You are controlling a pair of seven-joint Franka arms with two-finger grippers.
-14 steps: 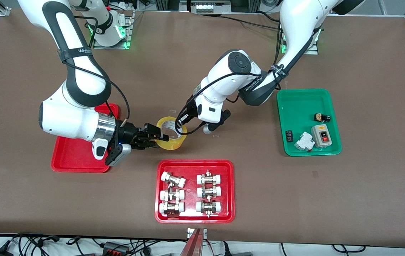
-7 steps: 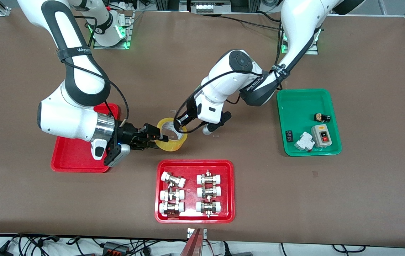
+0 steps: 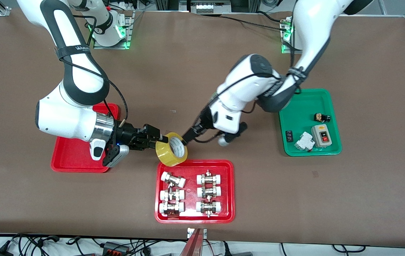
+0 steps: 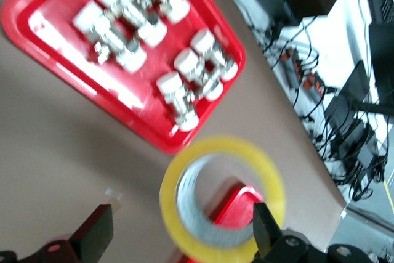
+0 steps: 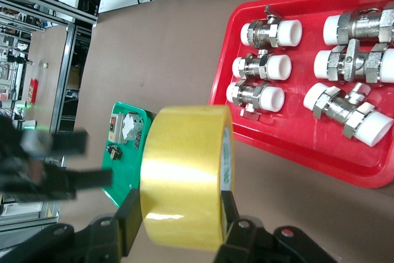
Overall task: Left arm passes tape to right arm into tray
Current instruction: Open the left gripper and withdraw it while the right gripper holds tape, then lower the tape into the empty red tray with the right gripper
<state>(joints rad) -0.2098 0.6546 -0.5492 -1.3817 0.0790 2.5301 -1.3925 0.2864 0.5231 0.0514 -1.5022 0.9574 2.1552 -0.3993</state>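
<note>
Your right gripper [image 3: 151,139] is clamped across the packing tape roll [image 3: 171,154], at centre frame over the fittings tray's [image 3: 229,192] upper edge. Your left gripper [image 3: 188,134] stands open, clear of it. The roll looks light, rigid and slick-faced; hold across its width. The plain red tray [image 3: 68,160] sits mid-left.

The right arm [image 3: 70,117] hides part of the plain red tray [image 3: 68,161].

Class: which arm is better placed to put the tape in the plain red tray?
The right. Its gripper is shut on the tape, beside the plain red tray; the left gripper is open and apart.
</note>
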